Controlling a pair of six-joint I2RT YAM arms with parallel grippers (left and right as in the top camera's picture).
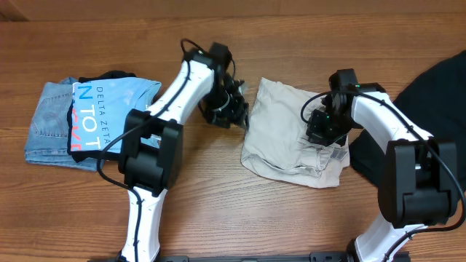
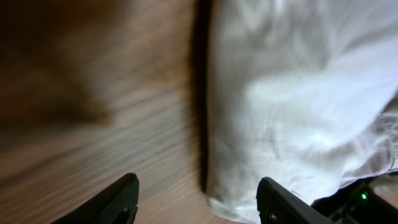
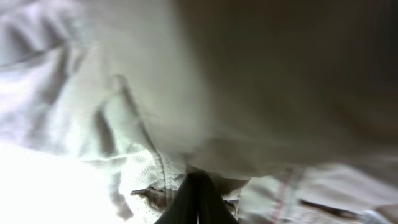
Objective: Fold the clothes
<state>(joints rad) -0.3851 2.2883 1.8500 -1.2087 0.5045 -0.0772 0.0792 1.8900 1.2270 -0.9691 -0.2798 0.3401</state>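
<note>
Right tool (image 3: pixel 196 202) was closed, pinching the shorts (image 1: pixel 280 131) at a stitched seam. Left tool (image 2: pixel 199 208) was open, straddling their near edge. Shorts lay crumpled mid-bench (image 1: pixel 218 204). Best approach: left grips the full hem, then both lift evenly.

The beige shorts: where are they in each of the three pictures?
Overhead: shorts lie right of centre on the table.
Left wrist: they fill the right half, table on the left.
Right wrist: they fill nearly the whole picture.
Shared landmark: the right claw on the shorts: dark tip low in its own view, green-lit shape at bottom right of the left wrist view.
</note>
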